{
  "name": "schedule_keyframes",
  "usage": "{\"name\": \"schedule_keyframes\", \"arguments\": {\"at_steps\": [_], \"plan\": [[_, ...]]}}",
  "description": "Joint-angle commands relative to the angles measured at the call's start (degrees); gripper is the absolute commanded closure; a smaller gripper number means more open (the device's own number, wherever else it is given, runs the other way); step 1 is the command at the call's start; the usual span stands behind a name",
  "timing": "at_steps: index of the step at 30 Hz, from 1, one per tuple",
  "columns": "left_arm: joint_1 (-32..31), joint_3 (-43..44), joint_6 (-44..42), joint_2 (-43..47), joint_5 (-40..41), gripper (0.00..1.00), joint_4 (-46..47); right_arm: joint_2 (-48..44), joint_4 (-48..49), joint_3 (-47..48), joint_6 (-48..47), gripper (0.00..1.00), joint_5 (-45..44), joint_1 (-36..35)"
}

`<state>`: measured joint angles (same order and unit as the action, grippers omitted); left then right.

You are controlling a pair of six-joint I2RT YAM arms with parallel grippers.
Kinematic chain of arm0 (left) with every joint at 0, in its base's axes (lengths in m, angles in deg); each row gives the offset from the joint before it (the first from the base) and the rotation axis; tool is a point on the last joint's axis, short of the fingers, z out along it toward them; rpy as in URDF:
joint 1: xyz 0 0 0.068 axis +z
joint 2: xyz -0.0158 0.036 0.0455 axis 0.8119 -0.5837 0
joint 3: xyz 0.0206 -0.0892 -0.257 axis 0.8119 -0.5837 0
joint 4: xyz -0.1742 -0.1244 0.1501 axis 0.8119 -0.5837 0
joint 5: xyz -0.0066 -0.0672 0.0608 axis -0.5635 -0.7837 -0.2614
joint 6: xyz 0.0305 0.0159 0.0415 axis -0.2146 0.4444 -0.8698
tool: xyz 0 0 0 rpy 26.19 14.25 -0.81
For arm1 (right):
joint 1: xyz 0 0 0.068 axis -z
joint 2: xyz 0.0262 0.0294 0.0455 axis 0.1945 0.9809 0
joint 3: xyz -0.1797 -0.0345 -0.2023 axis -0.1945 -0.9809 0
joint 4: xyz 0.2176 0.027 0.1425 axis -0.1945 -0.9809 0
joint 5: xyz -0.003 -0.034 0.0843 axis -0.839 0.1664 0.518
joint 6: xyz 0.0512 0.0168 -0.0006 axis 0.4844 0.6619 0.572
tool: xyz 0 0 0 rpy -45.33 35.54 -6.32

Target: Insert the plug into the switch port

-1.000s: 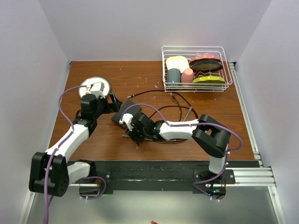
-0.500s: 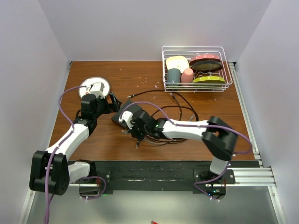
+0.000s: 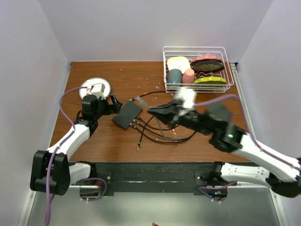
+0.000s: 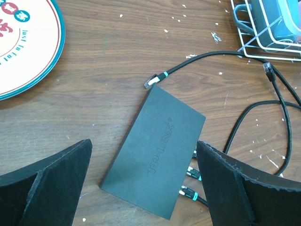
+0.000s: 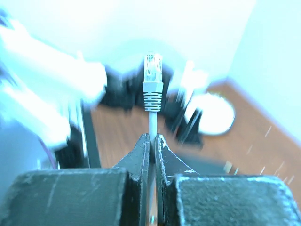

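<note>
- Top: the switch [image 3: 127, 115] lies just left of the blurred right pincer [image 3: 157, 112], sockets [image 3: 135, 122] facing it.
- Left wrist: left pincer [image 4: 143, 143] spread wide, switch [image 4: 155, 155] between its fingers; brace it.
- Right wrist: right pincer [image 5: 151, 141] clamped on the cable [image 5: 152, 123] under the plug [image 5: 152, 70]; align squarely.

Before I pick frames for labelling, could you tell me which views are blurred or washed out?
Top external: right arm smeared by motion, the rest sharp. Left wrist: crisp, the switch logo legible. Right wrist: plug sharp, background blurred and washed out bluish.
</note>
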<state>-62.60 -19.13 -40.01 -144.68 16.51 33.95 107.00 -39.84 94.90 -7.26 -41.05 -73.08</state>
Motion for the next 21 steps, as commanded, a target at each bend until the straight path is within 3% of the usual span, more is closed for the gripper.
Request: {"name": "schedule_keyframes", "arguments": {"at_steps": [1,8,16,21], "plan": [[0.41,-0.78,-0.27,-0.11,-0.74,0.02,2.48,-9.84,8.25,-0.54,0.95,1.00,-4.07,-0.10],[0.49,-0.86,0.17,-0.02,-2.06,0.02,2.83,-14.96,2.47,3.23,-4.76,1.00,-13.37,-0.18],[0.49,-1.04,0.35,-0.02,-3.90,0.02,3.27,-1.28,-6.76,0.52,-11.44,1.00,-25.26,-0.01],[0.49,-2.09,0.61,-0.02,-5.66,0.02,5.02,9.81,-6.15,-4.50,-7.15,1.00,-18.17,1.92]]}}
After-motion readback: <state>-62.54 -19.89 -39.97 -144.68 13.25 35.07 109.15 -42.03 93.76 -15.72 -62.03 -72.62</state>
